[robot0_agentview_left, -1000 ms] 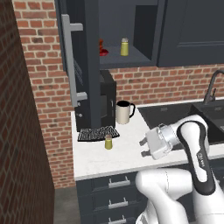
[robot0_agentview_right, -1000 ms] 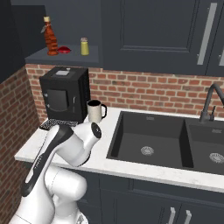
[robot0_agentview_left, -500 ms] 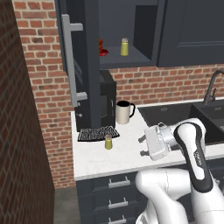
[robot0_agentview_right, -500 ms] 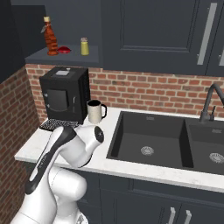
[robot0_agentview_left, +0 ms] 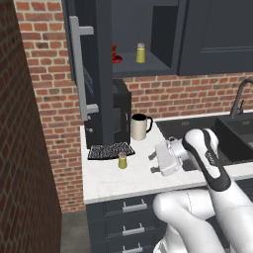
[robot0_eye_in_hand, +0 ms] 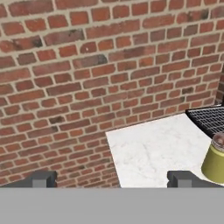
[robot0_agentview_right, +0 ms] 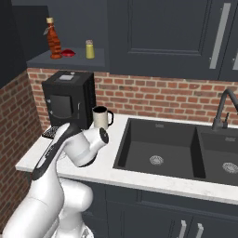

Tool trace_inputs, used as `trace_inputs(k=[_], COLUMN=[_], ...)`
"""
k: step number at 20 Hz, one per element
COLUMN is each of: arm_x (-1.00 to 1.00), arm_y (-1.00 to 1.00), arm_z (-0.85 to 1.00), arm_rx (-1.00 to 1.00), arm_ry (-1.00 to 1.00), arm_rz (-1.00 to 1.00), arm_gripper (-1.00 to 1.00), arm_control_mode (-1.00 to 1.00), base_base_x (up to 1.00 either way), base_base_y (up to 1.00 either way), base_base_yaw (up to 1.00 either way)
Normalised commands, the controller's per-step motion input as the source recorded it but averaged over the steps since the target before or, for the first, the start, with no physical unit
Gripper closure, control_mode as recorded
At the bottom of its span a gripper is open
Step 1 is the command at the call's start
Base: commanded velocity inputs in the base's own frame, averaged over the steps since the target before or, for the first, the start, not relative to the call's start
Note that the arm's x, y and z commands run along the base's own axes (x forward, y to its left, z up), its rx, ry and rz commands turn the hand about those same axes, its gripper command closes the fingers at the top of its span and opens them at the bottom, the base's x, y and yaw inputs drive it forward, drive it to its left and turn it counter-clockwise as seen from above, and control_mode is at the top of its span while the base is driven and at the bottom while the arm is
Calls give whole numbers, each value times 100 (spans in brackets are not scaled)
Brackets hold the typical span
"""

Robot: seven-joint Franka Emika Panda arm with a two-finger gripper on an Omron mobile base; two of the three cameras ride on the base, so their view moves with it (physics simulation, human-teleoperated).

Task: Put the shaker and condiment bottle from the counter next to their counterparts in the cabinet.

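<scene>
Standing on the white counter (robot0_agentview_left: pixel 123 185), the shaker (robot0_agentview_left: pixel 122 160) is upright just in front of a dark mesh tray (robot0_agentview_left: pixel 110 150) and near a cream mug (robot0_agentview_left: pixel 139 127). The claw (robot0_agentview_left: pixel 157 156) hangs low over the counter to the shaker's right, apart from it, jaws spread wide and holding nothing. In the hand view the shaker (robot0_eye_in_hand: pixel 215 162) sits at the right edge, beyond the right fingertip (robot0_eye_in_hand: pixel 181 178), with the brick wall (robot0_eye_in_hand: pixel 87 65) ahead. The cabinet (robot0_agentview_left: pixel 89 59) door is open; on its shelf stand a bright yellow shaker (robot0_agentview_right: pixel 89 49) and a tall red bottle (robot0_agentview_right: pixel 54 41), well apart.
</scene>
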Motion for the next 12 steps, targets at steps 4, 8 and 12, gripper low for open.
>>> trace_inputs(k=[4,8,12], arm_x=[27,3,18], arm_y=[10,6,15], arm_z=[-37,-33,-35], arm_rx=[0,0,0], arm_ry=[-1,1,0], arm_rz=[0,0,0], arm_gripper=[-100,-100,-100], arm_control_mode=[-100,-100,-100], base_base_x=[0,0,0], base_base_y=[0,0,0], base_base_yaw=[0,0,0])
